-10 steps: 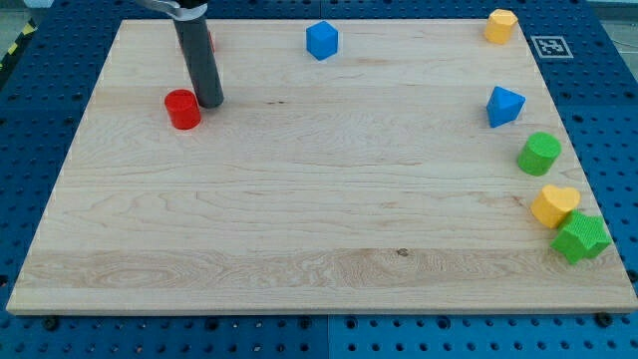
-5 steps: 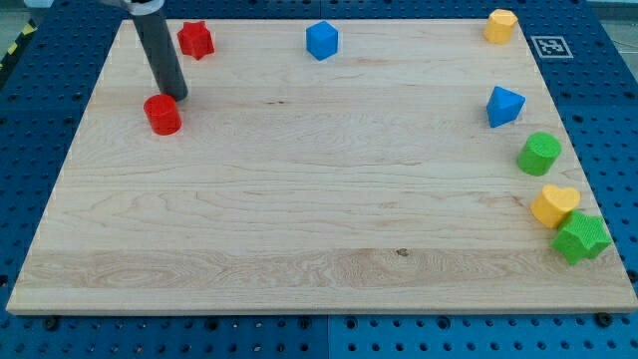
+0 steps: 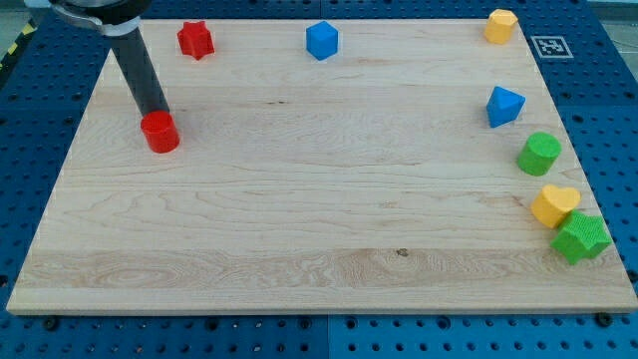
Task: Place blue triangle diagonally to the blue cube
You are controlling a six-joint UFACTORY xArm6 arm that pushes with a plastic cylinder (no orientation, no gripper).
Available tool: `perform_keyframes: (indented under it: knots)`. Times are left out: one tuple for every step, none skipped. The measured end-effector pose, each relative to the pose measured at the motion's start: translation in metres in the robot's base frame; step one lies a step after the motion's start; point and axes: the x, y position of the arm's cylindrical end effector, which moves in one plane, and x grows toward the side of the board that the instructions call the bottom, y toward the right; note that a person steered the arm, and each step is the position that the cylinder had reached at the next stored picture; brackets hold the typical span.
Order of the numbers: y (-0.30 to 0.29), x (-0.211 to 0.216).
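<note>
The blue triangle (image 3: 504, 106) lies near the view's right edge of the wooden board (image 3: 319, 229). The blue cube (image 3: 322, 40) sits at the view's top, near the middle. My tip (image 3: 155, 114) is far to the view's left, touching the top side of a red cylinder (image 3: 159, 133). The tip is far from both blue blocks.
A red star (image 3: 195, 40) sits at the top left. A yellow block (image 3: 500, 25) is at the top right. Below the blue triangle lie a green cylinder (image 3: 539, 154), a yellow heart (image 3: 553, 205) and a green star (image 3: 581, 238).
My tip moved to the view's left and slightly down, pushing the red cylinder left and downward. The red star, hidden behind the rod before, now shows. Other blocks have not moved.
</note>
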Motion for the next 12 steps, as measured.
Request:
perform_keyframes:
  knots:
    - [0.017,-0.013]
    - [0.035,-0.019]
    - [0.057,-0.020]
    - [0.057,-0.020]
    - [0.068,-0.019]
    - [0.086,-0.017]
    - [0.106,-0.017]
    - [0.129,-0.017]
    - [0.130,-0.018]
    - [0.130,-0.016]
    - [0.133,-0.019]
    - [0.153,-0.026]
